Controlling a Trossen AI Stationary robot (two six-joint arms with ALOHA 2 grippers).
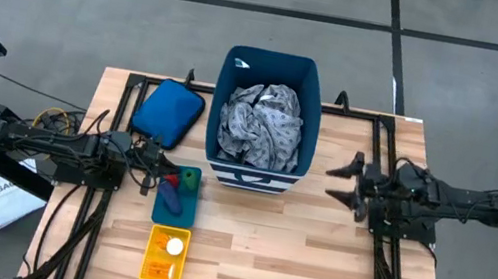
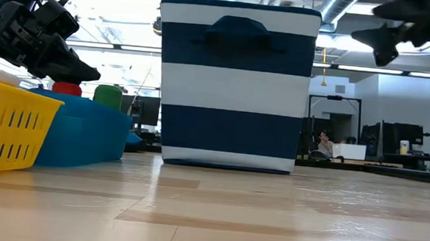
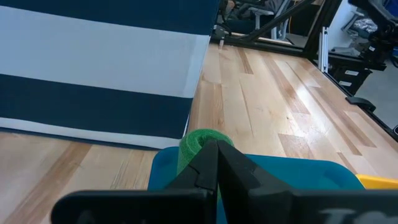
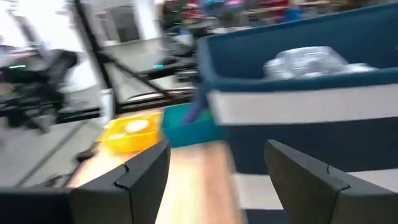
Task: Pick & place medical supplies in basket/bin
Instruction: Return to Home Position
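Note:
The navy-blue bin (image 1: 274, 61) with white stripes (image 2: 236, 84) stands at the table's far middle, and the grey dotted gown (image 1: 262, 123) lies crumpled inside it. On a teal tray (image 1: 161, 212) left of the bin stand a red cylinder (image 2: 67, 89) and a green cylinder (image 3: 198, 144), with a dark-blue one (image 1: 174, 199) lying beside them. A yellow basket (image 1: 151, 245) holds the white-capped bottle (image 1: 174, 246) and orange pill bottles (image 1: 158, 268). My left gripper (image 1: 162, 179) is shut and hovers just above the tray, close to the green cylinder. My right gripper (image 1: 331, 183) is open, raised right of the bin.
A flat blue padded pouch (image 1: 169, 111) lies at the far left beside the bin. Black frame rails (image 1: 379, 273) run along both sides of the table. Bare wood lies near the front middle and right of the bin. A person sits far off in the room (image 2: 322, 143).

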